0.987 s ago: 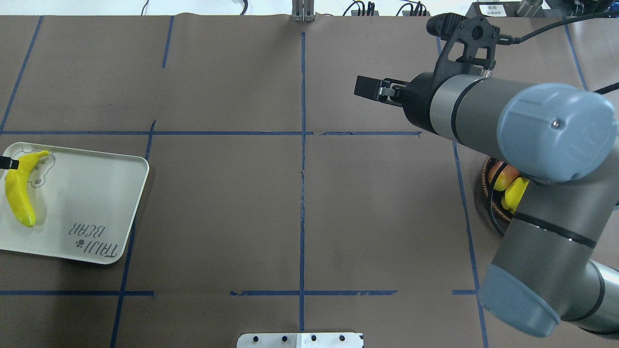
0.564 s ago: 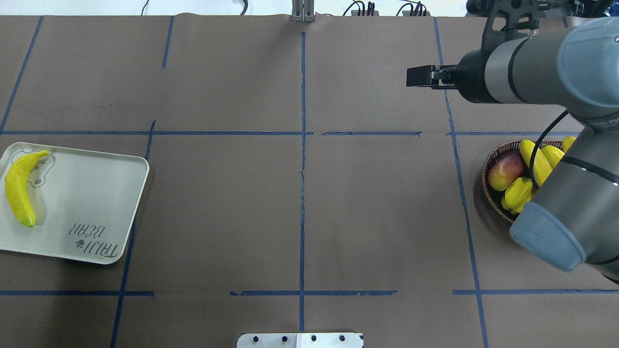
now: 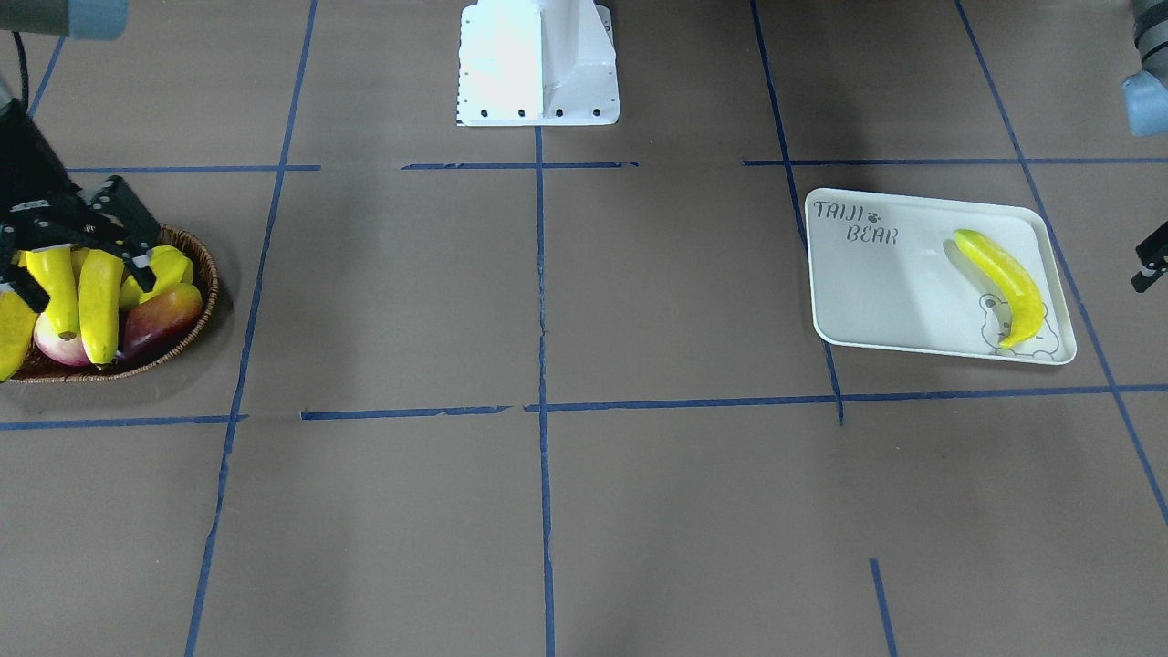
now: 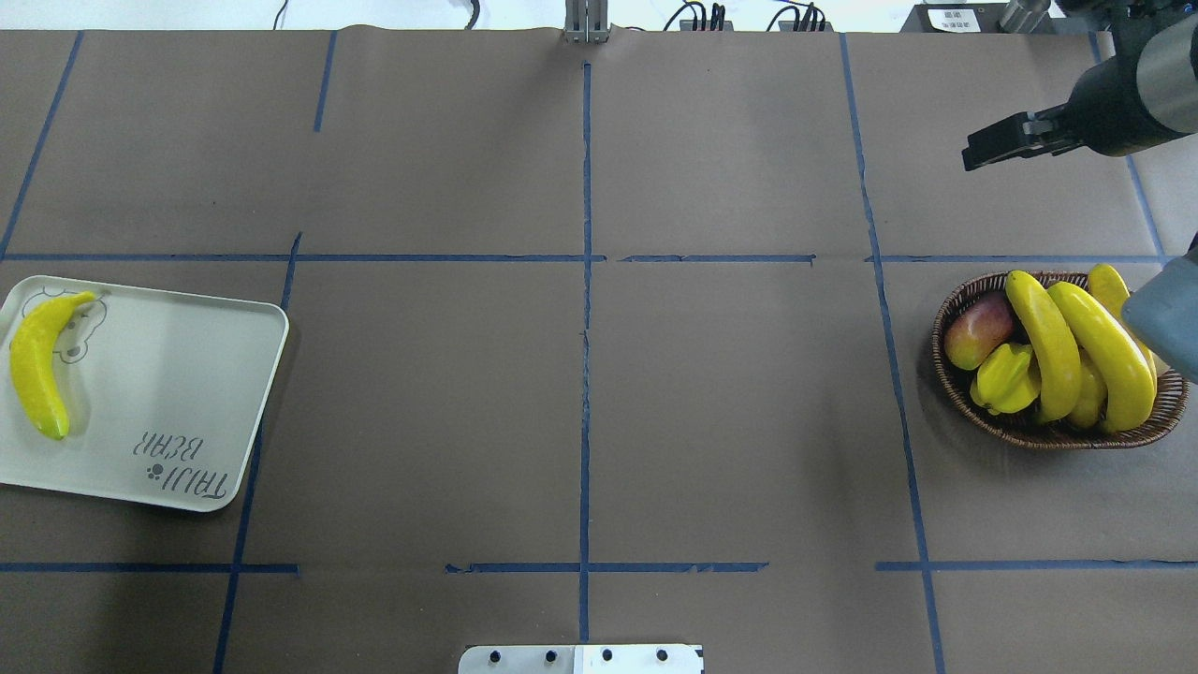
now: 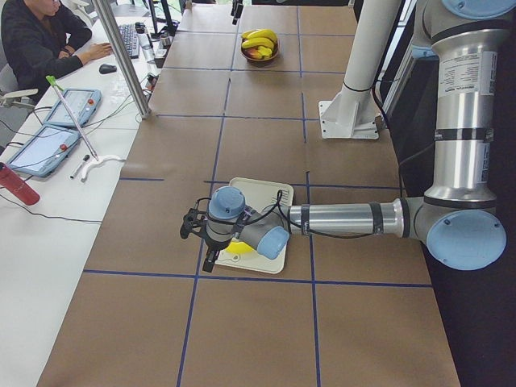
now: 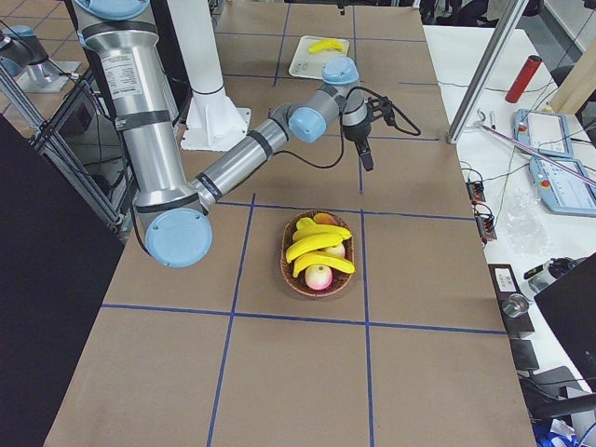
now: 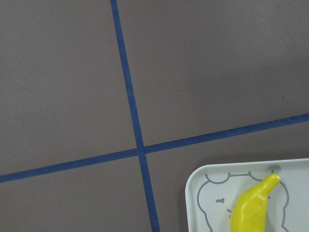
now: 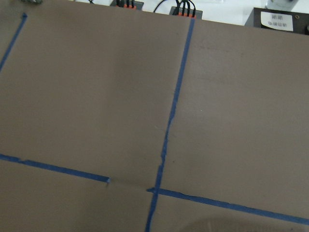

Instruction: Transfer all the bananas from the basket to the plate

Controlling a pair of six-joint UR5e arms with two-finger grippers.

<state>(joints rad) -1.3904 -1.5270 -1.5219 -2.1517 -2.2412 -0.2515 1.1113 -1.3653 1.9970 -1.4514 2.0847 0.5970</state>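
Wicker basket [image 4: 939, 323] at the robot's right is seen holding three bananas [image 4: 1044, 346] among other fruit. A fourth banana [image 4: 36, 374] is laid on the plate [image 4: 187, 374], well apart across the surface. The right gripper [image 4: 978, 153] is held beyond the basket, probably ahead of the next pick. Its fingers are shown spread wide in the front-facing view, but only edge-on overhead. The left gripper [image 3: 1152, 265] is cropped beside the plate, so its fingers' state cannot be told.

overhead and front views opposed, sharing plate [image 4: 168, 374], basket [image 4: 1048, 436]; wrist cameras well above tabletop [image 7: 217, 72]
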